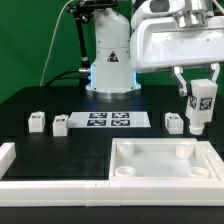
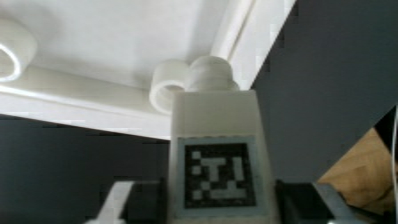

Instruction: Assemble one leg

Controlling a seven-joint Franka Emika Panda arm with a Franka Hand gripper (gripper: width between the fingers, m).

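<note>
Wrist view shows the gripper point(image 2: 221, 203) pinching a leg point(image 2: 214, 130) upright, peg end hovering beside the tray point(image 2: 89, 100) corner socket point(image 2: 171, 80), not yet lined up for insertion.

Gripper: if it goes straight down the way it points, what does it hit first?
Probably the white tray-like piece, near its corner socket. The gripper is shut on the leg, whose lower end would touch first. Depth is unclear, so it may meet the rim instead.
</note>
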